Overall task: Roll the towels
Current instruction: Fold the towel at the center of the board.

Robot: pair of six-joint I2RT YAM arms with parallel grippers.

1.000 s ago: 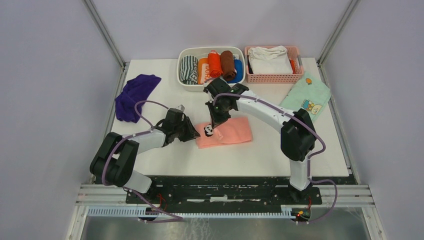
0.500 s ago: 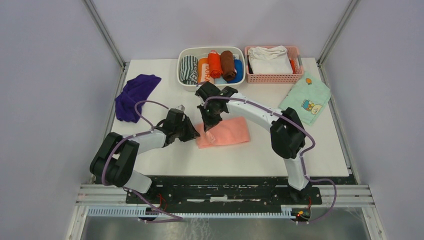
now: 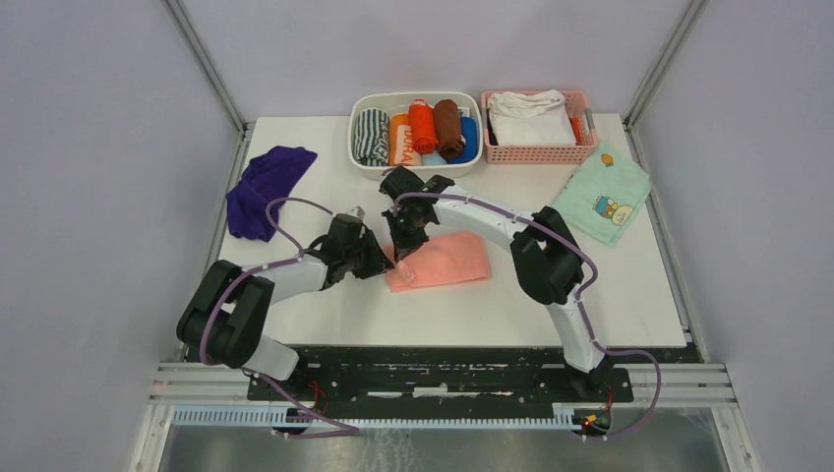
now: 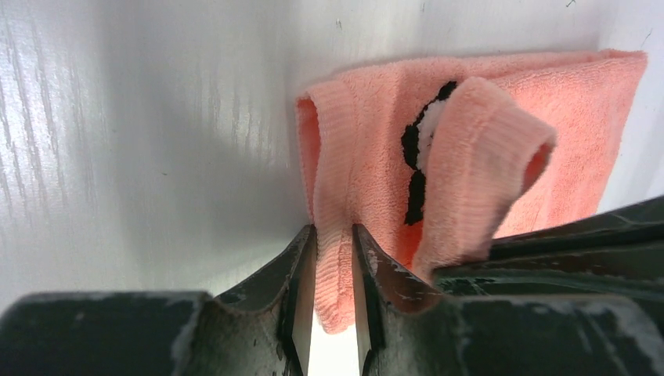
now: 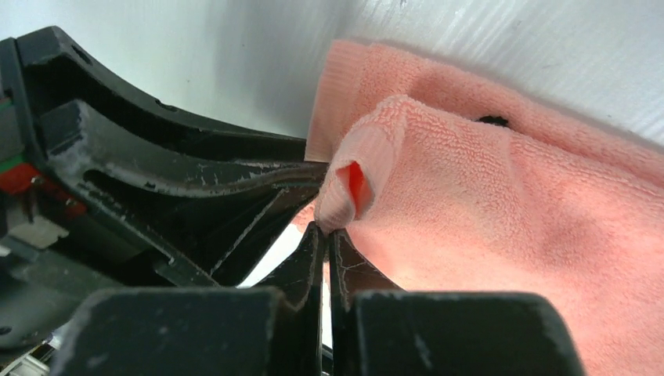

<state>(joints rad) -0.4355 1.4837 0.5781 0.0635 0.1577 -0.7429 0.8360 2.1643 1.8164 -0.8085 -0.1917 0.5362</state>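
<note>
The salmon-pink towel [image 3: 447, 261] lies folded at the table's middle. My left gripper [image 3: 388, 262] is shut on its left edge; in the left wrist view a fold of towel [image 4: 368, 157] sits pinched between the tips of that gripper [image 4: 334, 235]. My right gripper [image 3: 401, 250] hangs right beside it, shut on a lifted, curled corner of the same towel [image 5: 485, 204]; the right wrist view shows the corner nipped at the tips of this gripper [image 5: 329, 229]. A black-and-white print [image 4: 413, 168] shows under the curl. The purple towel [image 3: 264, 189] lies crumpled at the far left.
A white basket [image 3: 362, 169] of rolled towels and a pink basket [image 3: 536, 154] with a white folded cloth stand at the back. A mint-green cartoon-print cloth [image 3: 602, 192] lies at the right. Both arms crowd the pink towel's left end.
My right gripper has moved left, carrying the towel's corner towards the left gripper. The print seen from above is now covered. The left arm has stayed put.
</note>
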